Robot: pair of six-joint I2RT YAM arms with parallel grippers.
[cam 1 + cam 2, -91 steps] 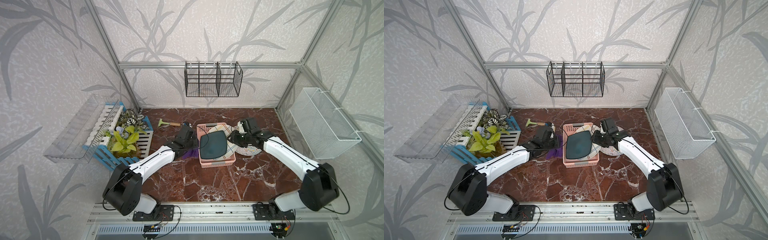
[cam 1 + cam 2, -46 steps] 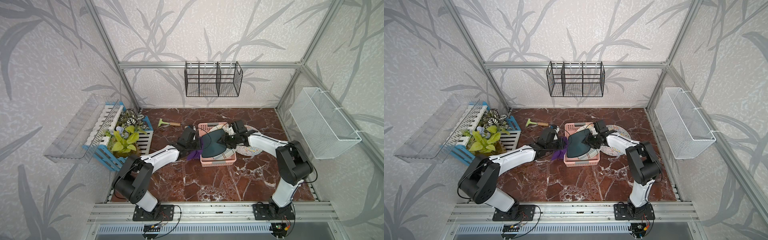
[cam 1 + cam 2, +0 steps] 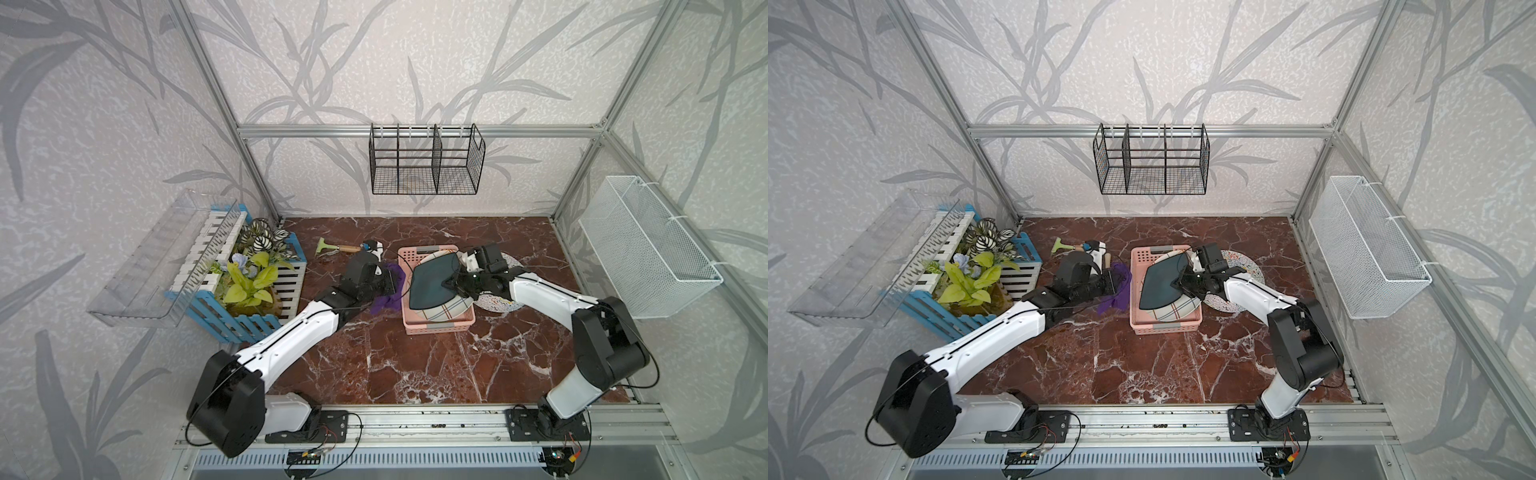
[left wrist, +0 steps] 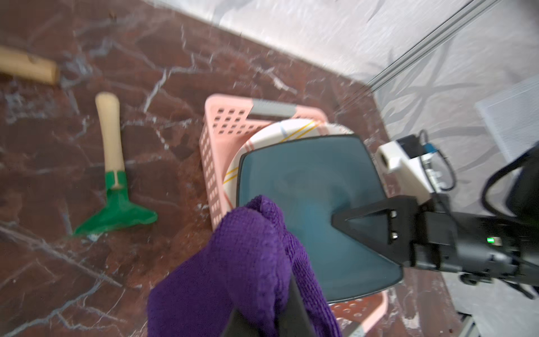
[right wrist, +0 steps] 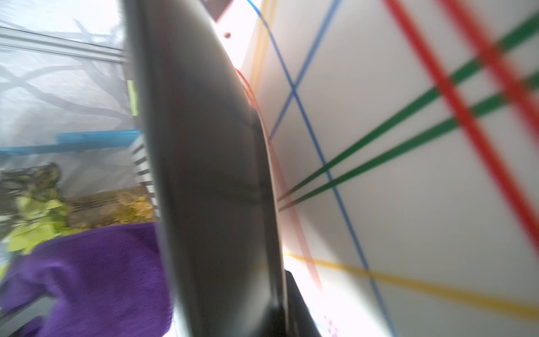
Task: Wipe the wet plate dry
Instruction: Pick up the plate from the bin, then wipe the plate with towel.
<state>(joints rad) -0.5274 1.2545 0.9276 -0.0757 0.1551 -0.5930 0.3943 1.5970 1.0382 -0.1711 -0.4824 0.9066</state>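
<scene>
You have the dark teal plate (image 3: pixel 434 282) above the pink basket (image 3: pixel 436 328), near the middle of the surface (image 3: pixel 415 365); it is tilted, with its right side raised; under it a white striped plate (image 3: pixel 446 309) lies in the basket. The right jaws are closed on the raised rim of the teal plate; in the left wrist view one black finger (image 4: pixel 376 221) lies over the rim, and in the right wrist view the rim runs straight into the grip, with a finger (image 5: pixel 294 303) against its underside. The left jaws are fully closed on the purple cloth (image 3: pixel 388 301); the cloth is bunched and hangs just beside the left wall of the basket. In the left wrist view its upper fold (image 4: pixel 262 210) overlaps the near edge of the teal plate; whether they touch, you cannot tell from this. The plate's face is blurred, so drops of water cannot be made out. A green scraper (image 3: pixel 328 246) with a wooden handle lies on the surface behind the left arm (image 3: pixel 299 328); a patterned round plate (image 3: pixel 498 303) lies under the right arm (image 3: pixel 540 291); a blue and white crate (image 3: pixel 257 320) with plants stands at the left.
</scene>
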